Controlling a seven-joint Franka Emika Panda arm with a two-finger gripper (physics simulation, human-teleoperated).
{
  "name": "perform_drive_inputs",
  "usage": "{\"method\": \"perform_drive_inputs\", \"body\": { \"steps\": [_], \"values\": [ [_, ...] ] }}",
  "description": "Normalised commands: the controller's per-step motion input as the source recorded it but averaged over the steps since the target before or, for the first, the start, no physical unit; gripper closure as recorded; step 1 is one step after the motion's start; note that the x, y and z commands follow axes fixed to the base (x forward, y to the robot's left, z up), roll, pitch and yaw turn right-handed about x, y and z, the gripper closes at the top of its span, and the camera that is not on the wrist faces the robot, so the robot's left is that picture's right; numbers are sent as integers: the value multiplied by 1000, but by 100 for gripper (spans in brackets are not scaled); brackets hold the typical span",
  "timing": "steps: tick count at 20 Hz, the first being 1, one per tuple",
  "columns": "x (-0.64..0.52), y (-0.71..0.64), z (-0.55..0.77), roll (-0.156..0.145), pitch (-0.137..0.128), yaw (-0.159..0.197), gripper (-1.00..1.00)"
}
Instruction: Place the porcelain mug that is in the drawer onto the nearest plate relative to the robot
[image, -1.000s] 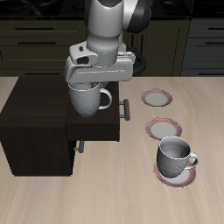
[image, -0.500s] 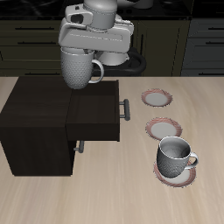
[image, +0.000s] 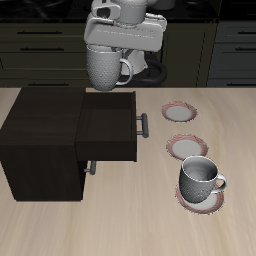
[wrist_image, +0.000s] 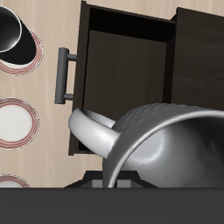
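My gripper (image: 106, 50) is shut on the porcelain mug (image: 107, 66) and holds it high above the back of the open drawer (image: 108, 126). The mug hangs with its handle toward the plates. In the wrist view the mug (wrist_image: 162, 140) fills the foreground over the empty drawer (wrist_image: 122, 74). Three plates lie in a row beside the drawer: one farthest back, nearest the robot's base (image: 180, 111), a middle one (image: 186, 147), and a front one (image: 205, 199) that carries a second, alike mug (image: 201, 178).
The drawer juts out of a dark cabinet (image: 38, 140), with its grey bar handle (image: 144, 124) facing the plates. Dark kitchen cupboards (image: 230, 45) stand behind the table. The tabletop runs on well past the front plate.
My gripper has lifted the mug out of the drawer and well above it, then shifted a little toward the plates' side.
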Motion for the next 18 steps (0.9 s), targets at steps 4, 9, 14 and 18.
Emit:
{"method": "perform_drive_inputs", "body": {
  "steps": [4,9,14,18],
  "values": [
    [-441,541,-83,86,-5,15,100],
    [-593,677,-106,83,-22,-2,100],
    [-359,348,-125,37,8,-50,100],
    [-253,441,-190,65,9,-1,100]
  ]
}}
